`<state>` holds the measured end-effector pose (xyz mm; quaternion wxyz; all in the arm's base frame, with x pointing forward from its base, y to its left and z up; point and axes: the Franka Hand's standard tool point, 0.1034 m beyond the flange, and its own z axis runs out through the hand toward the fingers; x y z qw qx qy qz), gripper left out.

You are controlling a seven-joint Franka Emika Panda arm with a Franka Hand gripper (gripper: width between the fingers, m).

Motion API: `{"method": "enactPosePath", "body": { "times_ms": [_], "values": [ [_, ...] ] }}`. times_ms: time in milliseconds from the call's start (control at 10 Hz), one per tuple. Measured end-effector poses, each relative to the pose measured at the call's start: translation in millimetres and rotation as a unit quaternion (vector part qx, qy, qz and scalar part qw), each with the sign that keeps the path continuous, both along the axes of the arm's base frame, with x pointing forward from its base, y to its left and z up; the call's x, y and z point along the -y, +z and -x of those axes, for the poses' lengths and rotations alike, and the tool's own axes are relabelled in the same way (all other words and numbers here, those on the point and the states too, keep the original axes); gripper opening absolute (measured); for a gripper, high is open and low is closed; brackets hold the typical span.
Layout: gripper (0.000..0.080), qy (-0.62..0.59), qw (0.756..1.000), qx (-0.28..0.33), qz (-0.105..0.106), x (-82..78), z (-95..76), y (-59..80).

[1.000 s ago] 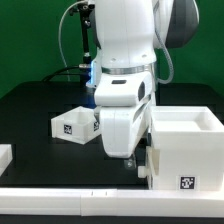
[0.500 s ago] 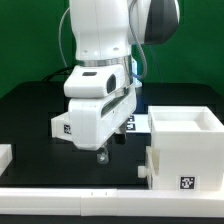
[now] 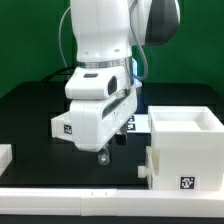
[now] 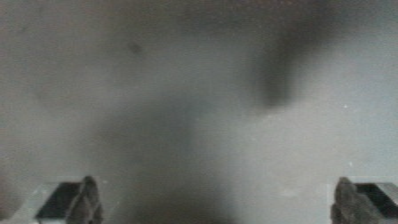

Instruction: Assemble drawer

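The drawer's large white hollow casing (image 3: 185,145) stands at the exterior view's right, with a tag on its front. A small white box tray (image 3: 68,124) with a tag lies behind my hand, partly hidden by it. My gripper (image 3: 102,155) hangs just above the black table, in front of the tray and to the left of the casing. In the wrist view my gripper (image 4: 221,202) is open and holds nothing. Its fingers (image 4: 75,200) stand far apart over a blurred grey surface.
A long white border rail (image 3: 90,201) runs along the table's front edge. A white piece (image 3: 5,155) shows at the far left edge. A small white part (image 3: 143,172) sticks out at the casing's lower left corner.
Since one second ago my hand has swung from beside the casing to the exterior view's left and turned. It has moved only slightly over the last half second.
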<state>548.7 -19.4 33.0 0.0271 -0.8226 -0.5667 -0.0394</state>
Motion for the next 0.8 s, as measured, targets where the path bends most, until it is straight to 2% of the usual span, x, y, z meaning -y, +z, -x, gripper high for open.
{"method": "enactPosePath", "body": {
  "times_ms": [100,200,400,600,800],
  "values": [
    [0.0649,0.004,1.000,0.002,0.004,7.5,7.4,8.1],
    [0.0649,0.000,1.000,0.002,0.010,14.9,24.3,23.4],
    [0.0649,-0.034,0.999,0.005,0.023,19.0,53.4,54.1],
    [0.0649,-0.033,0.999,-0.001,0.019,18.7,50.9,43.6],
    [0.0649,-0.033,0.999,-0.002,0.019,18.7,51.7,43.2]
  ]
}}
